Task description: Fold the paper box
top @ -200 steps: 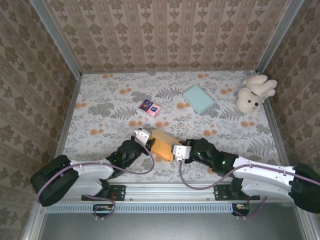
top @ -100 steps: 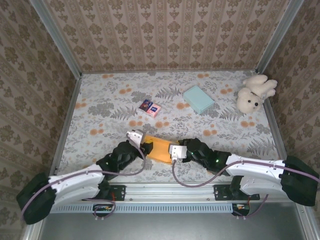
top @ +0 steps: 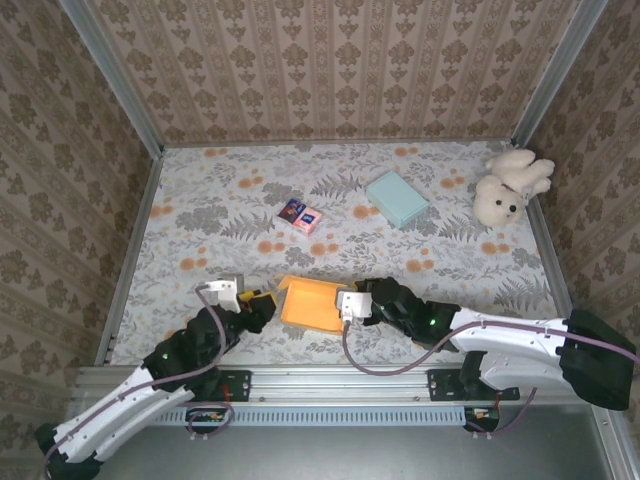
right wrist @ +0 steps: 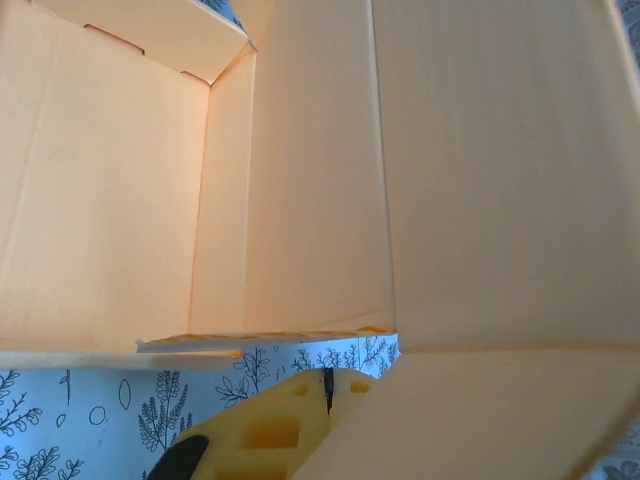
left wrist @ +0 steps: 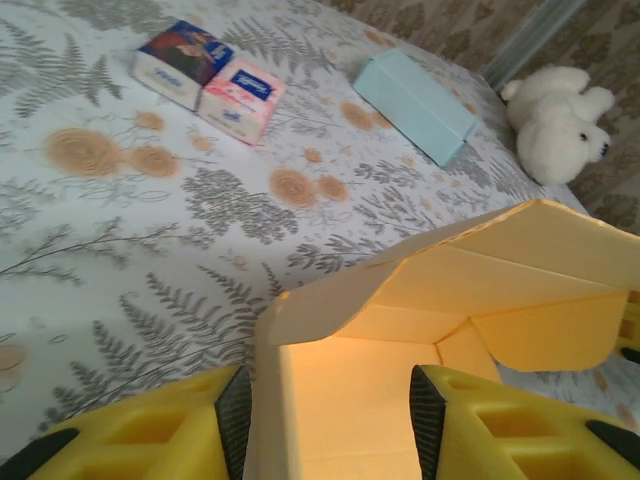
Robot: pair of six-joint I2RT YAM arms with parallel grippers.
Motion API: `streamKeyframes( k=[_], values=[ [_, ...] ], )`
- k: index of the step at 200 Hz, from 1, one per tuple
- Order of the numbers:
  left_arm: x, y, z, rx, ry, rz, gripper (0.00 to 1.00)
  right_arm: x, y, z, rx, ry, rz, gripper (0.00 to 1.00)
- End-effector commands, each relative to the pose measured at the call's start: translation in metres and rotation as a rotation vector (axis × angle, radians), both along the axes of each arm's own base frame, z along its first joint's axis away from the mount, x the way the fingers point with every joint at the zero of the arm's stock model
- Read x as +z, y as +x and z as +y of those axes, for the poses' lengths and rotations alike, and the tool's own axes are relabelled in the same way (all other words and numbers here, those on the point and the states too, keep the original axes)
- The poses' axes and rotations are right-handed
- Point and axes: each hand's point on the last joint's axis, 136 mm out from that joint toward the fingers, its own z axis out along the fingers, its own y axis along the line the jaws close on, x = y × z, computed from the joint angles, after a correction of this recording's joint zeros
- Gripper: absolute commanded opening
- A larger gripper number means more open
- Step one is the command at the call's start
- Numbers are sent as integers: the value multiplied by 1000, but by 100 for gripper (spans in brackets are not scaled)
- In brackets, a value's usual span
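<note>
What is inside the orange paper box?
The paper box shows bare cardboard floor and walls, no contents visible. An inward-folded flap covers the far corner; that part is unseen.

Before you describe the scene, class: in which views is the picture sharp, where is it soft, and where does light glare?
Top external: evenly lit and sharp, the paper box crisp. Left wrist: the left gripper's fingers at the bottom look soft; the box's inside glows bright. Right wrist: cardboard very close, soft, with a warm even glow.
</note>
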Motion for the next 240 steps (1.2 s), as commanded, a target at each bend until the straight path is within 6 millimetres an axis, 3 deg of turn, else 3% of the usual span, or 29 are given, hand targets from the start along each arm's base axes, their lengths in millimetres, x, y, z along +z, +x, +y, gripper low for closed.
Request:
streamKeyframes(
  k=[1, 17, 47, 70, 84, 88, 91, 118, 138, 162, 210, 240],
  values=[
    [19, 2, 28, 120, 12, 25, 54, 14, -1, 7, 18, 33, -13, 5],
    [41, 5, 29, 142, -29, 23, 65, 17, -2, 7, 21, 52, -15, 21],
    [79, 10, 19, 138, -74, 33, 72, 23, -7, 2, 30, 58, -9, 32],
    [91, 18, 13, 154, -41, 36, 77, 32, -12, -4, 44, 85, -15, 43],
    [96, 26, 12, 176, 13, 26, 87, 37, -14, -5, 55, 104, -19, 50],
    [97, 28, 12, 186, 34, 24, 98, 38, -15, -5, 58, 109, -20, 52],
    [99, 30, 12, 191, 44, 20, 100, 38, -15, -5, 60, 111, -19, 53],
    [111, 41, 16, 268, 73, 52, 100, 34, -15, -2, 64, 104, -6, 63],
    [117, 44, 7, 271, 53, 90, 100, 25, -13, 0, 68, 64, 20, 66],
    [113, 50, -5, 261, 66, 128, 100, 14, -15, 7, 94, 41, 58, 66],
    [79, 68, -21, 222, 100, 213, 100, -1, -12, 16, 101, 22, 85, 64],
    [75, 72, -35, 181, 47, 227, 97, -4, -8, 20, 97, 18, 78, 62]
  ],
)
